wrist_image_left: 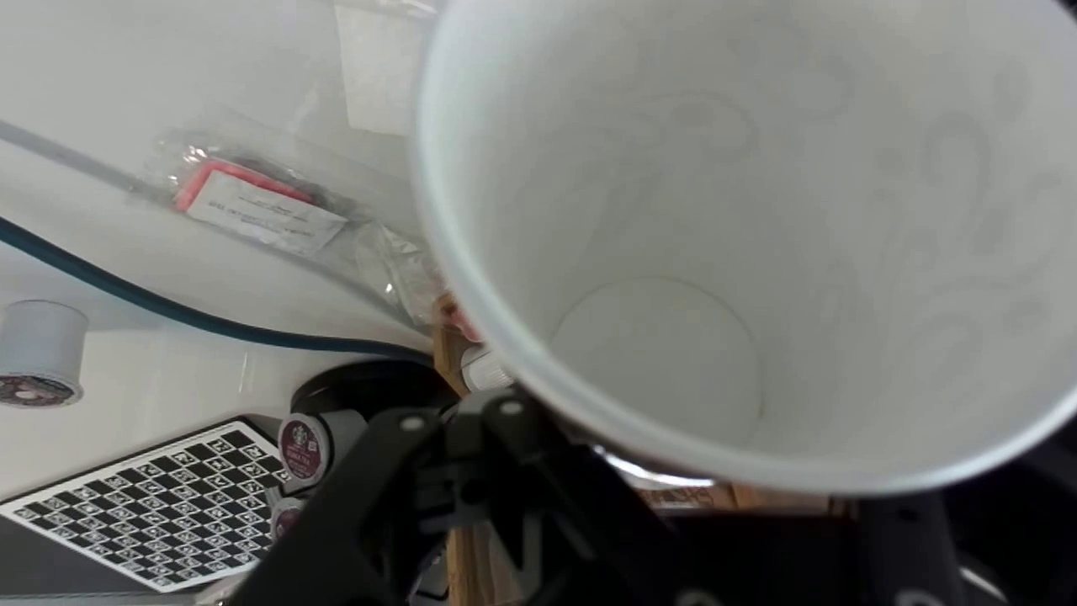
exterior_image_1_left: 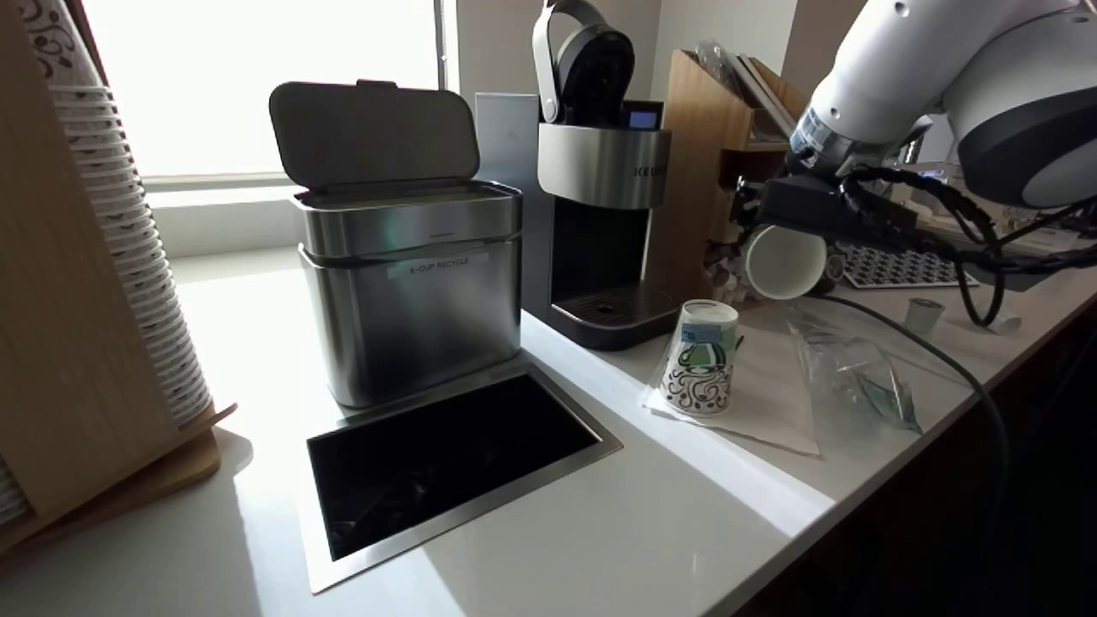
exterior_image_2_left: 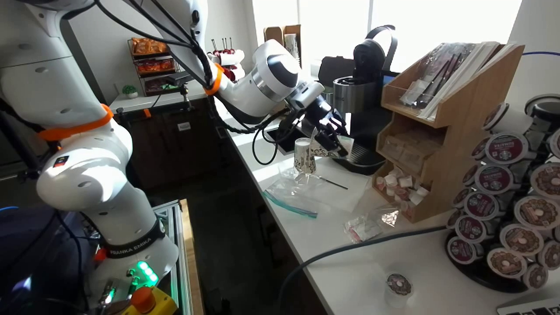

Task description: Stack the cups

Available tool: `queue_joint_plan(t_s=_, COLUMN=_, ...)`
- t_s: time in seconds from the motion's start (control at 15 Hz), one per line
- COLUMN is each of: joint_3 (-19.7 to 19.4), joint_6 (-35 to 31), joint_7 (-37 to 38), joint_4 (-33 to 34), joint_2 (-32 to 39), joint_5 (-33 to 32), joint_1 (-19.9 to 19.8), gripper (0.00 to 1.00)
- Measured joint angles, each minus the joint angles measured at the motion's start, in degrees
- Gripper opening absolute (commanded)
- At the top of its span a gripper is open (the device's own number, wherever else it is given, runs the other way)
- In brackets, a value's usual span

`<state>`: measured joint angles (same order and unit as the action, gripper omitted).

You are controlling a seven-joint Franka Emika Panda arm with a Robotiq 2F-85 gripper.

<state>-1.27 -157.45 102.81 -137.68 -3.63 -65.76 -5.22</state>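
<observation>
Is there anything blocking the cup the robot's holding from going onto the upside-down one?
Nothing visible does: an exterior view shows open air between the held paper cup and the upside-down paper cup. The clear zip bag lies low on the counter.

In an exterior view, facing slightly downward along the glossy white counter [exterior_image_1_left: 548, 540], near the boxy brushed-steel bin [exterior_image_1_left: 420, 317]. In an exterior view, facing roughly the opposite way, past the white jointed robot arm [exterior_image_2_left: 94, 157]. In both exterior views, overlapping at the silver-and-black coffee maker [exterior_image_1_left: 596, 171]. In the wrist view, peering closely into a white tapered paper cup [wrist_image_left: 757, 252]; sharing the black-and-white checkered board [exterior_image_1_left: 891, 271] with an exterior view.
</observation>
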Motion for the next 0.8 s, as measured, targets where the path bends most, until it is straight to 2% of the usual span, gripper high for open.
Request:
queue_joint_plan(t_s=0.4, joint_3=2.0, joint_6=0.1, joint_7=6.1, joint_4=1.3, joint_2=0.0, joint_5=-9.1, joint_1=0.2, gripper=0.4)
queue_joint_plan(t_s=0.8, joint_3=4.5, joint_6=3.2, joint_7=17.5, joint_4=1.6, joint_2=0.0, joint_5=-23.7, joint_1=0.6, gripper=0.4)
